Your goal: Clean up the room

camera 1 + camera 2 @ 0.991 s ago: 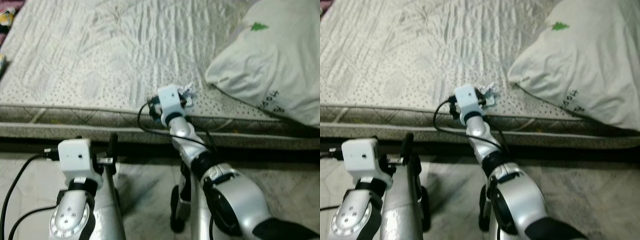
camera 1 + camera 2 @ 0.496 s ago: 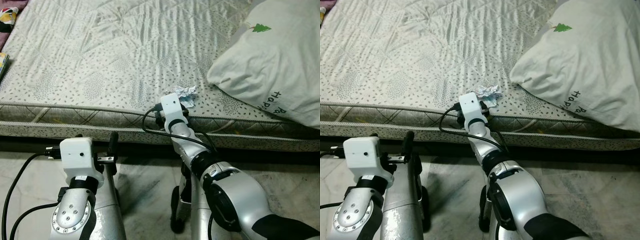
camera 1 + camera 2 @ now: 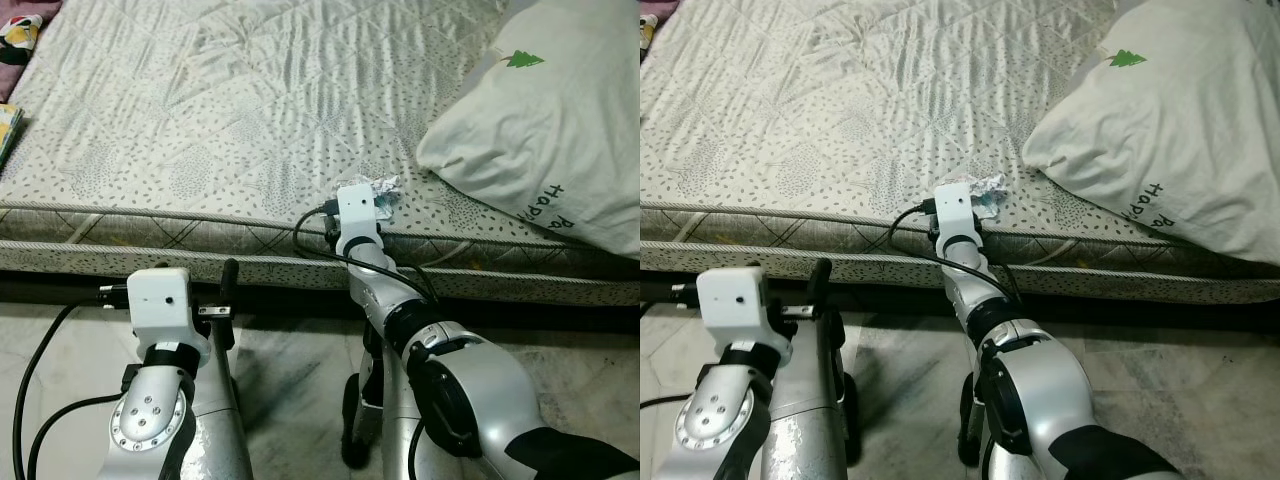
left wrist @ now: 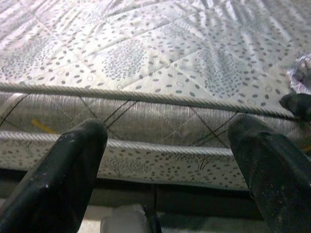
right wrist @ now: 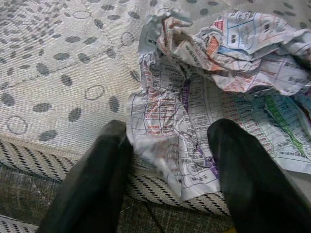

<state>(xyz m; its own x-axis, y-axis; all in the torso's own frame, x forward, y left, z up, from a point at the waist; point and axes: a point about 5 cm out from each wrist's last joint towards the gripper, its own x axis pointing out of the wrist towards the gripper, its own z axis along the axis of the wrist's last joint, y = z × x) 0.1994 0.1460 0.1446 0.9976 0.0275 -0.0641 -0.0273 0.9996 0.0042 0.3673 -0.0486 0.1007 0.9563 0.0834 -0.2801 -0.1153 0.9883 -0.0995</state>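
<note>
The right gripper [image 5: 167, 145] has advanced, fingers spread around the crumpled paper [image 5: 214, 73] (on the mattress [image 3: 220, 110]).

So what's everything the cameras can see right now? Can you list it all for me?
Mattress: one, pale grey with a dotted leaf pattern, across the upper scene.
Pillow: one, white with a small green tree print and dark lettering, on the mattress at the robot's right.
Crumpled paper: one, white with coloured print, at the mattress's near edge beside the pillow.
Floor: pale marbled tiles, below the mattress.
Colourful items: at the far left edge, too cut off to identify.
Right tool: black fingers open, either side of the paper's near edge.
Left tool: black fingers open, held low facing the mattress's side.
</note>
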